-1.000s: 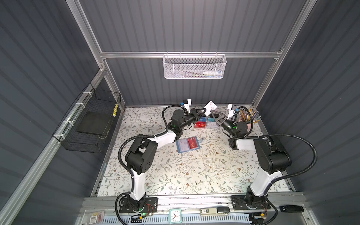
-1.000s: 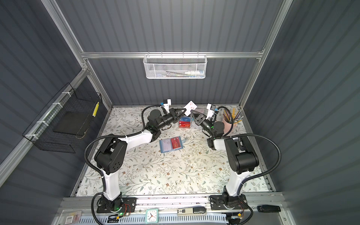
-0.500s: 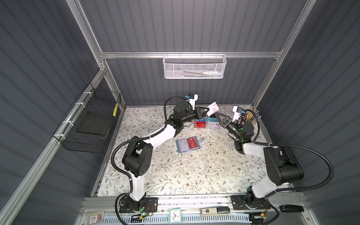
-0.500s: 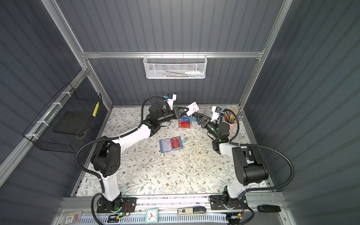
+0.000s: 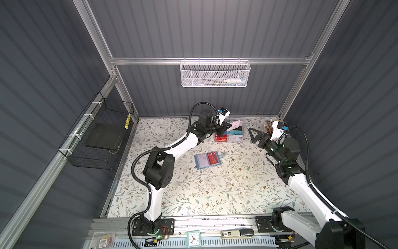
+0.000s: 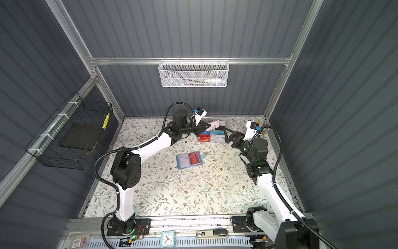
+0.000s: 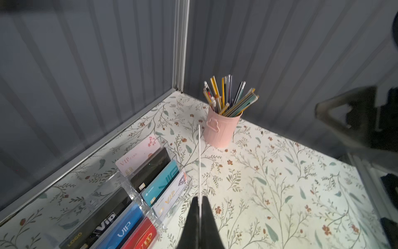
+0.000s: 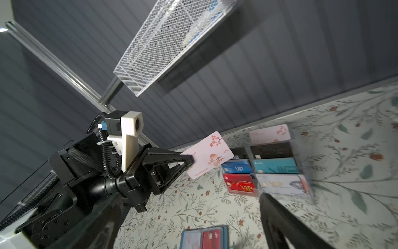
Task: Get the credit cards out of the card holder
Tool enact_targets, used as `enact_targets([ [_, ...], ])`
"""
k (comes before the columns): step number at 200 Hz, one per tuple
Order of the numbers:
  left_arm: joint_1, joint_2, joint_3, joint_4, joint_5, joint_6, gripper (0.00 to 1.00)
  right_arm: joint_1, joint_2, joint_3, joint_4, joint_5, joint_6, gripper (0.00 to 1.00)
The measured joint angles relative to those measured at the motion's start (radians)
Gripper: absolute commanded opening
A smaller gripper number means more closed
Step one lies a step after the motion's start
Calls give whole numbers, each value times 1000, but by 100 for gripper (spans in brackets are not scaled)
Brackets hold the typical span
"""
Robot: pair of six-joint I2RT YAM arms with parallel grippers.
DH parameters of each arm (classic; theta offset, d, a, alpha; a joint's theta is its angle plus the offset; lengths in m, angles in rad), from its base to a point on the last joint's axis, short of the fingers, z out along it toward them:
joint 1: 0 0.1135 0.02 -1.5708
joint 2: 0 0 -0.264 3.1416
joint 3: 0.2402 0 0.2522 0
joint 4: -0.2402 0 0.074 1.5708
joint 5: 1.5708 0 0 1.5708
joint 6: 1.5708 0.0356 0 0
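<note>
The left jaws are shut tight on a pink card (image 8: 210, 155). They pinch it at one short end, and the rest sticks out in the air. The pink card hangs over the clear rack (image 8: 301, 140) at the back of the desk (image 5: 215, 189), and it does not touch the rack. The right jaws are wide open and hold nothing. They sit just to the side of the rack, near the pencil cup (image 7: 221, 131).

The card holder (image 5: 207, 160) lies open and flat in the middle of the desk, well apart from both arms. A red card (image 5: 212, 159) is in one sleeve and a pale card (image 5: 202, 160) is in the other. So I think two cards are left to take out.

The cards look thin, light and stiff. They are smooth, so they may slip. They lie flat in snug sleeves, so there is little to grab. I think the best spot is a short edge that peeks out of the sleeve. One arm may need to hold the card holder down, or it could slide on the desk.

The right wrist view shows the face of the pink card, with its flowers and the jaws on it. The left wrist view shows the same card only as a thin white line (image 7: 199, 161), but it shows the pencil cup well. Both top views show the whole desk and the full open card holder (image 6: 189, 160). The right wrist view catches just part of it (image 8: 203, 238). The left wrist view does not show it at all.
</note>
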Motion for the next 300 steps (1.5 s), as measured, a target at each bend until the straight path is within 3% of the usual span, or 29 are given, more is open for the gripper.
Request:
enact_targets([
  [49, 0, 166, 150, -89, 51, 176, 0, -64, -8, 14, -200, -3, -29, 99],
  [115, 19, 349, 418, -77, 106, 243, 0, -76, 49, 99, -315, -57, -40, 99],
  [199, 108, 568, 629, 45, 156, 250, 0, -76, 144, 125, -307, -76, -34, 99],
  [300, 109, 625, 702, 84, 207, 334, 0, -88, 188, 125, -264, -104, -15, 99],
])
